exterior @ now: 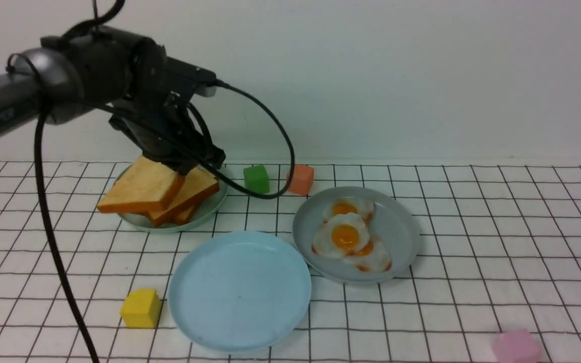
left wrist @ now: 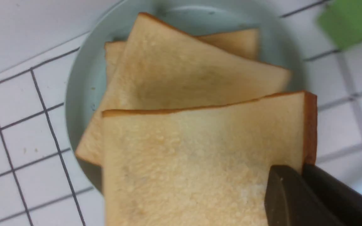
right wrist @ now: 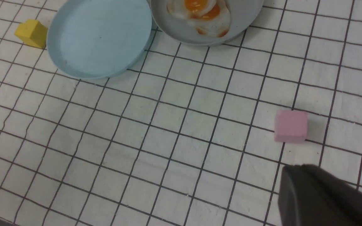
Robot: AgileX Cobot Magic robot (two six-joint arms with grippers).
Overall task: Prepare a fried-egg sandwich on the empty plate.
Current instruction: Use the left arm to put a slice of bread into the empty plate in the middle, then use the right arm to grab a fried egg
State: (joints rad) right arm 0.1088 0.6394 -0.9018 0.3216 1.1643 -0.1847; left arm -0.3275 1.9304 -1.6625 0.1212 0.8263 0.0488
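Note:
Three golden toast slices are stacked on a pale green plate at the back left. My left gripper is shut on the right corner of the top toast slice, with one finger on its face and the other against its crust edge. In the left wrist view the gripper pinches that slice above the lower slices. The light blue plate lies empty at the front centre. Fried eggs lie overlapping on a grey-blue plate. My right gripper hangs shut and empty above the cloth.
A green block and an orange block stand behind the plates. A yellow block sits left of the light blue plate, a pink block at the front right. The left arm's cable loops down near the green block.

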